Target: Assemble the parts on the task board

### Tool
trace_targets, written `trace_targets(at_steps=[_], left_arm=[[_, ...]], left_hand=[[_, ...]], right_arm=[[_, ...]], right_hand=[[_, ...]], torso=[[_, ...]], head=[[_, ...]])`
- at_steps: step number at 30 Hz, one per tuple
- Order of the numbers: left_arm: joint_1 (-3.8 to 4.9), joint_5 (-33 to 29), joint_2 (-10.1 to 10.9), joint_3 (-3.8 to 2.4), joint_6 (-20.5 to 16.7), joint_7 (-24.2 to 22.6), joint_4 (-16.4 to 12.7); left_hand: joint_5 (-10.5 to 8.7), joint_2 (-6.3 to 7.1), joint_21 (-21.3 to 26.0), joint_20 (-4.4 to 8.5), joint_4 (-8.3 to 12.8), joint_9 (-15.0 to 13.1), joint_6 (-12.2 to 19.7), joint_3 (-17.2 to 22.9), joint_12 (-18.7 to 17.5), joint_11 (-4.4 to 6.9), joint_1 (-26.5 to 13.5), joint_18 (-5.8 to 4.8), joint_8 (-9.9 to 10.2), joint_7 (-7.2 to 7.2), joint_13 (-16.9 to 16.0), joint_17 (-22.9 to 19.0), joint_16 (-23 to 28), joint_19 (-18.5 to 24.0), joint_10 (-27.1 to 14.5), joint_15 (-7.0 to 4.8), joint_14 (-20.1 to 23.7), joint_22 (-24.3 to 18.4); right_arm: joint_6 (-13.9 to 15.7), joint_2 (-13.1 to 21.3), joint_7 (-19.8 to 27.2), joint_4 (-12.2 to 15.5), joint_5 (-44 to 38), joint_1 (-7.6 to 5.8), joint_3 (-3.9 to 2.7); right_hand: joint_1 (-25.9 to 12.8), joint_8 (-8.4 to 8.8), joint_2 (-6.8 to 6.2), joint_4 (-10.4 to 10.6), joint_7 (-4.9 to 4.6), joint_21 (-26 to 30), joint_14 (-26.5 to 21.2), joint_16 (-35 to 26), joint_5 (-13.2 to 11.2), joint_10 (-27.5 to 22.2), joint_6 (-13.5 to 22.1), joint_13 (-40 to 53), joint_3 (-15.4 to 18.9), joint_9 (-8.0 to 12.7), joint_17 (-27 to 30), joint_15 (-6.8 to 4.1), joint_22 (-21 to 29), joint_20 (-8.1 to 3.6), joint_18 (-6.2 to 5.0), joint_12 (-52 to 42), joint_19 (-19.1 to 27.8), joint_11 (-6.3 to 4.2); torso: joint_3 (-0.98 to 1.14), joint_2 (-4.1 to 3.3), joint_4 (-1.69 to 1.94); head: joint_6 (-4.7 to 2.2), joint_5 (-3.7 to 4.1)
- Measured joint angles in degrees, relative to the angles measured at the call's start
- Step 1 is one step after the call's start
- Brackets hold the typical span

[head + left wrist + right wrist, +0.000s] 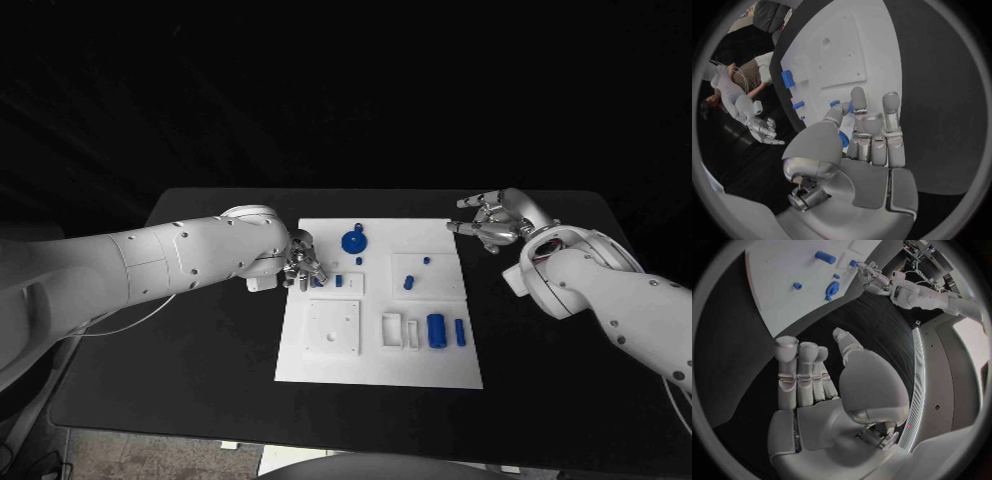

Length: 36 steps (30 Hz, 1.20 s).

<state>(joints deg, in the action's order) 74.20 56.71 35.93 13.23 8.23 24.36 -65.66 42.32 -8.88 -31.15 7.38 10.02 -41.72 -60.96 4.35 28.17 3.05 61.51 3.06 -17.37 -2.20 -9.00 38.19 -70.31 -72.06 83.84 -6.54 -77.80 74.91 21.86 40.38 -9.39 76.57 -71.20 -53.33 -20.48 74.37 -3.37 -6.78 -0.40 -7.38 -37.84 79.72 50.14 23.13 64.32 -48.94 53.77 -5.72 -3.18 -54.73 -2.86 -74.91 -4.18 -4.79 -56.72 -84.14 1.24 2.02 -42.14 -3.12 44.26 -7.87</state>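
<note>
Left robot hand (302, 266) at task board (378, 370) left edge, fingers curled around small blue part (844, 139). Right robot hand (495, 222) empty, fingers apart, off board's far right corner; left nearer.

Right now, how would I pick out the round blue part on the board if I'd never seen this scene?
Start at the white task board in the middle of the black table. Look along its far edge, just beyond the left hand. The round blue part lies there: it is a flat disc with a short stub toward the far edge, while the other blue pieces are small pegs or cylinders.
</note>
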Motion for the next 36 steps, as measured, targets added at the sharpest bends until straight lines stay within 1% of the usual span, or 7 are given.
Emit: trace_targets(at_steps=[7, 14, 16, 20, 28, 35, 36], left_arm=[[0.08, 0.0, -0.5, -0.04, 0.8, 0.0, 0.7], [0.21, 0.0, -1.5, -0.05, 2.2, 0.1, 2.1], [0.25, 0.0, -1.8, -0.06, 2.6, 0.1, 2.5], [0.3, 0.2, -2.3, -0.07, 3.3, 0.4, 3.0], [0.43, 0.8, -3.1, -0.1, 4.5, 1.0, 3.7], [0.5, 1.1, -3.6, -0.13, 5.2, 1.6, 4.0], [0.5, 1.1, -3.7, -0.13, 5.2, 1.8, 4.1]], left_hand=[[0.0, 0.0, 0.0, 0.0, 0.0, -0.2, -0.1, 0.0, 0.0, 0.0, 0.0, 0.01, 0.0, -0.09, 0.0, 0.0, 0.0, 0.0, 0.0, 0.0, 0.0, 0.0], [0.0, -0.01, -0.2, 0.0, -0.1, -0.4, -0.1, 0.2, 0.0, 0.0, 0.0, 0.0, 0.0, -0.09, 0.0, 0.0, 0.0, 0.0, 0.0, 0.0, 0.0, 0.0], [0.27, -0.01, -0.2, 0.0, -0.1, -0.4, -0.1, 0.2, 0.0, 0.0, 0.0, -0.01, 0.0, -0.1, 0.0, 0.0, 0.0, 0.0, 0.0, 0.0, 0.0, 0.0], [0.33, 0.22, -0.2, 0.21, -0.1, -0.5, -0.1, 0.3, 0.0, 0.0, 0.2, 0.0, 0.0, -0.07, 0.0, 0.3, -0.2, 0.2, 0.0, 0.01, 0.0, 0.0], [0.66, 0.22, -0.4, 0.21, -0.1, -0.7, 0.0, 0.3, 0.0, 0.0, 0.2, 0.0, 0.0, -0.03, -0.3, 0.4, -0.5, 0.2, 0.0, 0.01, 0.0, 0.0], [0.66, 0.23, -0.7, -0.01, -0.2, -0.7, 0.0, 0.4, 0.0, 0.0, 0.2, 0.0, 0.3, -0.03, -0.3, 0.5, -0.5, 0.4, 0.0, 0.01, 0.0, 0.0], [0.42, 0.23, -0.7, -0.01, -0.2, -0.7, 0.0, 0.4, 0.0, 0.0, 0.2, 0.0, 0.3, -0.04, -0.4, 0.5, -0.5, 0.4, 0.0, 0.01, 0.0, 0.0]], right_arm=[[0.0, 0.0, 0.0, 0.0, 0.0, 0.0, 0.0], [0.0, -0.1, 0.0, 0.0, 0.0, 0.0, 0.0], [0.0, -0.1, 0.0, 0.0, 0.0, 0.0, 0.0], [0.0, -0.2, 0.0, 0.0, 0.0, 0.0, 0.0], [0.0, -0.2, 0.0, 0.0, 0.0, 0.0, 0.0], [0.0, -0.3, 0.0, 0.0, 0.0, 0.0, 0.0], [0.0, -0.3, 0.0, 0.0, 0.0, 0.0, 0.0]], right_hand=[[0.0, 0.0, 0.0, 0.0, 0.0, 0.0, 0.0, 0.0, 0.0, 0.0, 0.0, 0.0, 0.0, 0.0, 0.0, 0.0, 0.0, 0.0, 0.0, 0.0, 0.0, 0.0], [0.0, 0.0, 0.0, 0.0, 0.0, 0.0, 0.0, 0.0, 0.0, 0.0, 0.0, 0.0, 0.0, 0.0, 0.0, 0.0, 0.0, 0.0, -0.01, 0.0, 0.0, 0.0], [0.0, 0.0, 0.0, 0.0, 0.0, 0.0, 0.0, 0.0, 0.0, 0.0, 0.0, 0.0, 0.0, 0.0, 0.0, 0.0, 0.0, 0.0, 0.0, 0.0, 0.0, 0.0], [0.0, 0.0, 0.0, 0.0, 0.0, 0.0, 0.0, 0.0, 0.0, 0.0, 0.0, 0.0, 0.0, 0.0, 0.0, 0.0, 0.0, 0.0, 0.0, 0.0, 0.0, 0.0], [0.0, 0.0, 0.0, 0.0, 0.0, 0.0, 0.0, 0.0, 0.0, 0.0, 0.0, 0.0, 0.0, 0.0, 0.0, 0.0, 0.0, 0.0, 0.0, 0.0, 0.0, 0.0], [0.0, 0.0, 0.0, 0.0, 0.0, 0.0, 0.0, 0.0, 0.0, 0.0, 0.0, 0.0, 0.0, 0.0, 0.0, 0.0, 0.0, 0.0, 0.0, 0.0, 0.0, 0.0], [0.0, 0.0, 0.0, 0.0, 0.0, 0.0, 0.0, 0.0, 0.0, 0.0, 0.0, 0.0, 0.0, 0.0, 0.0, 0.0, 0.0, 0.0, 0.0, 0.0, 0.0, 0.0]], torso=[[0.0, 0.0, 0.02], [0.0, -0.01, 0.02], [0.0, -0.01, 0.0], [0.01, -0.03, -0.01], [0.04, -0.04, -0.01], [0.04, -0.02, 0.06], [0.04, -0.01, 0.08]], head=[[0.0, 0.07], [0.06, 0.08], [0.08, 0.08], [0.11, 0.09], [0.25, 0.25], [0.29, 0.34], [0.29, 0.35]])
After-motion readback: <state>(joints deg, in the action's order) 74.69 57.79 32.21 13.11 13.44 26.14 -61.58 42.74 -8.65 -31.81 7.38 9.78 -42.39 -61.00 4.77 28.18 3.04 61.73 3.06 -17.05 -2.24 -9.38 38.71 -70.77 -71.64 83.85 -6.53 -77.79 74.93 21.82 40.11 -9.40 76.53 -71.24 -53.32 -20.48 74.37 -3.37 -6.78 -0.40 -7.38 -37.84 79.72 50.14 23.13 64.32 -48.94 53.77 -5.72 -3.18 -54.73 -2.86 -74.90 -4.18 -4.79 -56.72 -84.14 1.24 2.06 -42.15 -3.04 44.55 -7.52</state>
